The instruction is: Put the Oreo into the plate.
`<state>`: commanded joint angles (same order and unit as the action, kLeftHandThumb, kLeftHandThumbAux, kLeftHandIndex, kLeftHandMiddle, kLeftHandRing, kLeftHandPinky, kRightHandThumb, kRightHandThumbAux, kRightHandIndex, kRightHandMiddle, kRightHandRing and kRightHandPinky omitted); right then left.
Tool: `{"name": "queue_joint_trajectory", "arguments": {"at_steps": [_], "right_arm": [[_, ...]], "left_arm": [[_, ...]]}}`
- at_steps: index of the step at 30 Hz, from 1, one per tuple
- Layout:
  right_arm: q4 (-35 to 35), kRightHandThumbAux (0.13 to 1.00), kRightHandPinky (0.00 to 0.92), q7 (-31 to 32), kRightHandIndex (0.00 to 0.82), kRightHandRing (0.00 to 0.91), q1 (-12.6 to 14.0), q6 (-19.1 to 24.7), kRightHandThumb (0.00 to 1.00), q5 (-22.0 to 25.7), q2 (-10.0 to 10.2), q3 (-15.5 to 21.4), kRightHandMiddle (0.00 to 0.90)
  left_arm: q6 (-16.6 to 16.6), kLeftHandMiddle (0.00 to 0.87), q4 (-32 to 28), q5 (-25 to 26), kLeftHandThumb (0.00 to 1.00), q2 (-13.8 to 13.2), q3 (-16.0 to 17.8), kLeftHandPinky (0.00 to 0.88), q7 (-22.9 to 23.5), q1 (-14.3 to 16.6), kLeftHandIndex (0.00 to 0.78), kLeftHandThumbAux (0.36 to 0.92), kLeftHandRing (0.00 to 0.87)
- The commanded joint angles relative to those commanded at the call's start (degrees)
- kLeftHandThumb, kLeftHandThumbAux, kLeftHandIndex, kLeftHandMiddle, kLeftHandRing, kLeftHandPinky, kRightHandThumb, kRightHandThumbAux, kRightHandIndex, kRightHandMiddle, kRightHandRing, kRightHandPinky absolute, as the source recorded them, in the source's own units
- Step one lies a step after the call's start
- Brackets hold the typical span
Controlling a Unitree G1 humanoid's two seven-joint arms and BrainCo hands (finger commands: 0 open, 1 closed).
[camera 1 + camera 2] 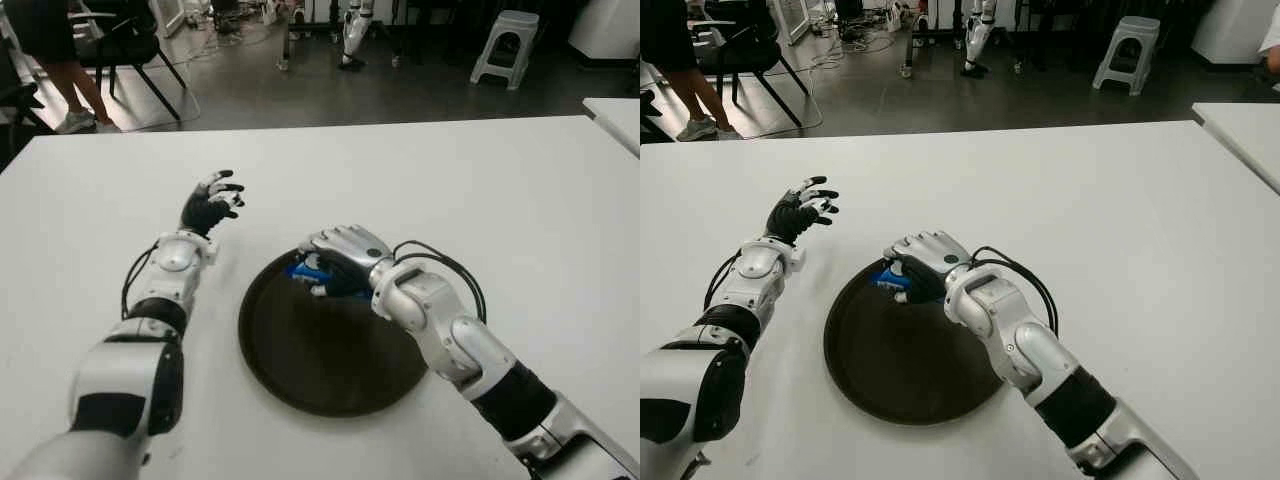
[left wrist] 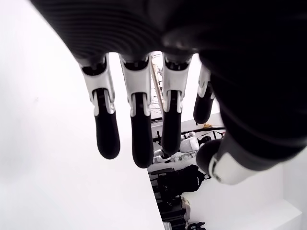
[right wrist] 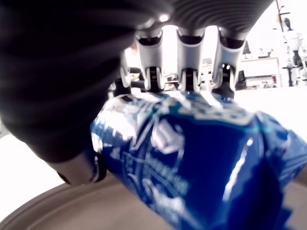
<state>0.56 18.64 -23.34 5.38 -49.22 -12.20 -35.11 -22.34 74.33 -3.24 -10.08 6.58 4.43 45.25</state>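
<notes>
With my right hand [image 1: 335, 262] clamped on the Oreo pack [image 1: 305, 269] at the plate's [image 1: 300, 380] far rim and my left hand [image 1: 212, 205] spread empty, I fear an early release tips it onto the table [image 1: 480, 180].

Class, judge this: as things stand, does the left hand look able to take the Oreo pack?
Probably not: the right hand is already closed around the Oreo pack over the plate, covering most of it, while the open left hand hangs left of the plate.
</notes>
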Motion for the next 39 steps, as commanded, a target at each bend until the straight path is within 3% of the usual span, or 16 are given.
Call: {"name": "queue_joint_trajectory", "arguments": {"at_steps": [9,12,14,18,21,22,23,26,31,39], "right_arm": [[1.3,0.735,0.714,-1.0,0.423,0.7,-0.1,-4.6,0.685,1.8,-0.4,0.3,0.666],[2.3,0.733,0.655,-3.3,0.424,0.664,0.3,-7.6,0.687,3.6,-0.2,1.1,0.644],[2.9,0.733,0.597,-4.9,0.423,0.615,0.4,-9.3,0.686,4.4,-0.2,1.5,0.598],[3.7,0.737,0.435,-7.6,0.409,0.445,0.9,-11.1,0.67,4.4,-0.2,2.0,0.425],[4.2,0.739,0.375,-8.4,0.401,0.372,1.1,-11.6,0.664,4.3,0.0,2.2,0.352],[4.4,0.718,0.353,-8.6,0.321,0.347,1.1,-11.7,0.441,4.2,0.1,2.2,0.328],[4.7,0.706,0.338,-8.7,0.269,0.331,1.1,-11.7,0.29,4.1,0.2,2.2,0.312],[5.3,0.678,0.304,-8.5,0.185,0.294,0.9,-11.7,0.098,3.8,0.3,1.9,0.278],[6.3,0.637,0.26,-8.4,0.119,0.237,0.7,-12.4,0.016,3.7,0.0,1.6,0.225],[7.5,0.613,0.185,-7.9,0.07,0.157,0.2,-13.7,0.0,3.9,-0.2,1.5,0.148]], "left_arm": [[0.3,0.303,0.0,0.2,0.218,0.1,0.6,0.405,0.6,0.0,0.173,0.653,0.355],[0.4,0.304,0.0,0.1,0.213,0.1,0.7,0.403,0.5,0.1,0.175,0.66,0.354],[0.5,0.305,0.0,0.1,0.211,0.2,0.7,0.403,0.5,0.1,0.177,0.661,0.356],[0.5,0.31,0.0,0.0,0.225,0.2,0.8,0.408,0.6,0.1,0.179,0.663,0.359],[0.5,0.311,0.0,0.0,0.233,0.2,0.8,0.412,0.6,0.1,0.178,0.663,0.362],[0.5,0.309,0.0,0.0,0.233,0.2,0.8,0.412,0.7,0.1,0.176,0.66,0.362],[0.5,0.308,0.0,0.0,0.232,0.2,0.8,0.412,0.6,0.1,0.174,0.658,0.361],[0.6,0.308,0.0,-0.3,0.216,0.1,0.6,0.406,0.3,0.1,0.175,0.657,0.36],[0.7,0.313,0.0,-0.3,0.202,0.2,0.6,0.407,0.1,0.1,0.181,0.668,0.364],[0.3,0.302,-0.1,-0.1,0.216,0.3,0.8,0.39,0.4,0.0,0.169,0.673,0.347]]}}
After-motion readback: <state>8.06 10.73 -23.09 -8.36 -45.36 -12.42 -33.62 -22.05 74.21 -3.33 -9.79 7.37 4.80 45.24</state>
